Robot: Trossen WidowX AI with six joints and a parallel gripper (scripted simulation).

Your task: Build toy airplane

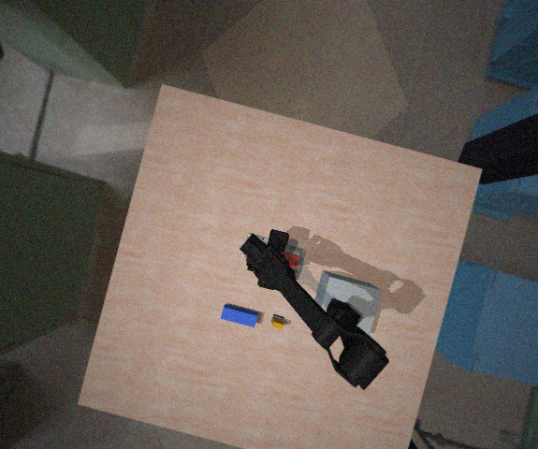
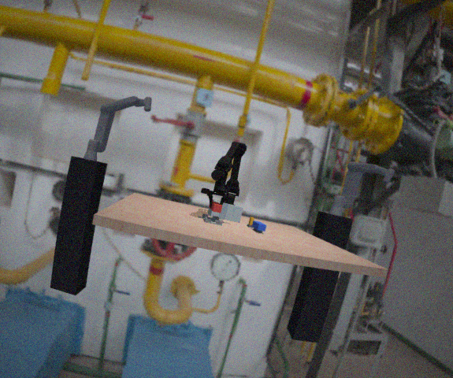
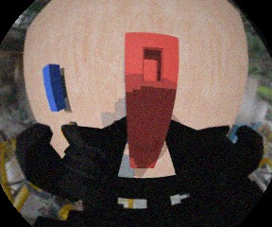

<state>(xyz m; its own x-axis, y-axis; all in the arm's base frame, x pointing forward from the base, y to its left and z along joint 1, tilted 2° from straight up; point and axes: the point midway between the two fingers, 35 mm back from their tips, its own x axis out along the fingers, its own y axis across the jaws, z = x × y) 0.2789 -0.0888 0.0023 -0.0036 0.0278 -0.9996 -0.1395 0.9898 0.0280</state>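
My gripper point(image 1: 269, 251) point(image 2: 219, 201) point(image 3: 144, 118) is shut on the red fuselage point(image 1: 292, 261) point(image 2: 216, 206) point(image 3: 135, 59), with a rectangular socket facing up in the wrist view. The fuselage is held level, a little above the grey jig cradle point(image 2: 212, 220). In the top view the arm hides most of the cradle, so their exact alignment cannot be told. The blue wing point(image 1: 239, 315) point(image 2: 259, 226) point(image 3: 55, 88) lies on the table apart from the fuselage. The small yellow tail fin point(image 1: 277, 323) point(image 2: 251, 222) lies near one end of the wing.
A grey box-like block point(image 1: 371, 305) point(image 2: 232, 213) stands on the table point(image 1: 201, 183) point(image 2: 299, 248) close to the cradle, partly under the arm in the top view. Two black pillars with grey arms stand beyond the table in the exterior view.
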